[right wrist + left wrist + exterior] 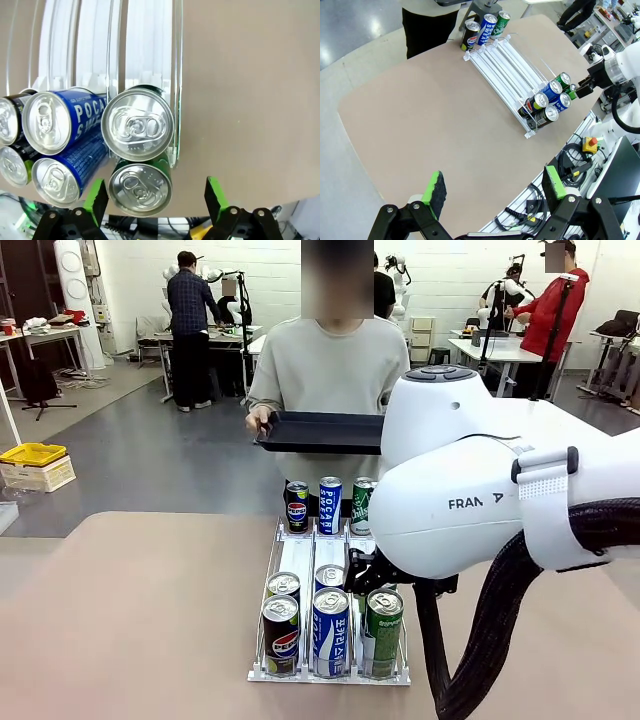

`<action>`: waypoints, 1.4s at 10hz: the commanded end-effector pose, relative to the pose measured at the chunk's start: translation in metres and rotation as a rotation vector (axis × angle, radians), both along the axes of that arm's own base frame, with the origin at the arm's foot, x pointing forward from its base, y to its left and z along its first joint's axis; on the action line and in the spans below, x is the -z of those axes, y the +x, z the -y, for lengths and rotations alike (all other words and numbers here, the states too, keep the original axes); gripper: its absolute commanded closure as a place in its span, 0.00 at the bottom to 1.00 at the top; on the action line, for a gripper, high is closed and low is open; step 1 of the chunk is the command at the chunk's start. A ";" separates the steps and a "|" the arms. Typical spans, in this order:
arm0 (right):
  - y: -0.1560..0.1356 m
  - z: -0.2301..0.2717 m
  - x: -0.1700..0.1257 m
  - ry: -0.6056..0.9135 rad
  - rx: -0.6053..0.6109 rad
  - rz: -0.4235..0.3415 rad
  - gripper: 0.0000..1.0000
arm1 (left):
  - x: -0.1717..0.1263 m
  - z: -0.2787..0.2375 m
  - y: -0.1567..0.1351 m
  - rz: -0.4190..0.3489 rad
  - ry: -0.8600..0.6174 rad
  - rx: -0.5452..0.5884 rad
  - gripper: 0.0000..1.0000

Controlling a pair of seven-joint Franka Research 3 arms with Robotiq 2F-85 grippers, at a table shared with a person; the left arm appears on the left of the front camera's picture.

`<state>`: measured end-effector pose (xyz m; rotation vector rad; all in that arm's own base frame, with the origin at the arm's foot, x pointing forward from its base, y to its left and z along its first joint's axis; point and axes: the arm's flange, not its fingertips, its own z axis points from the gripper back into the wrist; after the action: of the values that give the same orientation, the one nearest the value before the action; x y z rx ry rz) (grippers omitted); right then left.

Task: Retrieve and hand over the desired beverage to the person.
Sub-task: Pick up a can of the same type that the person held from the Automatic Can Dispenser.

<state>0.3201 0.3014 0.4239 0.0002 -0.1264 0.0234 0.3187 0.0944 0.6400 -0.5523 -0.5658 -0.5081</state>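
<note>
Front view: the right arm [480, 490] bulks across the foreground. It covers the right edge of the clear can rack [298, 558] and most of the right gripper [362, 572], of which a few black parts show by the green lane. The second green can in that lane is hidden here. The person [330, 365] stands at the far side holding a dark tray [320, 432] above the rack's far end. One hand [259, 421] shows on the tray; its other end is behind the arm.

Right wrist view: the black cans [7, 125] are cropped at the left edge, labels unreadable. The right gripper's jaws are spread wide, with green pads [96, 197] either side of the nearest green can [140, 186], which sits in the right lane at the rack's near end. Contact cannot be made out.

Left wrist view: the left gripper [495, 186] is spread wide and empty, above the table [410, 125] edge, well apart from the rack.
</note>
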 end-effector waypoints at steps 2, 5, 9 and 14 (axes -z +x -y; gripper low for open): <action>0.008 -0.002 0.008 -0.012 0.027 0.020 0.00 | -0.001 -0.003 -0.001 0.004 -0.005 0.014 0.00; 0.007 -0.003 0.009 -0.001 0.017 -0.008 0.00 | -0.001 -0.003 -0.001 0.004 -0.005 0.014 0.00; 0.007 -0.004 0.011 0.008 0.002 -0.028 0.00 | -0.001 -0.003 -0.001 0.004 -0.005 0.014 0.00; 0.005 -0.005 0.014 0.021 -0.070 -0.017 0.58 | -0.001 -0.003 -0.001 0.004 -0.005 0.014 0.00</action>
<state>0.3231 0.3051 0.4118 0.0090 -0.1016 0.0540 0.3187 0.0944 0.6400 -0.5523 -0.5658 -0.5081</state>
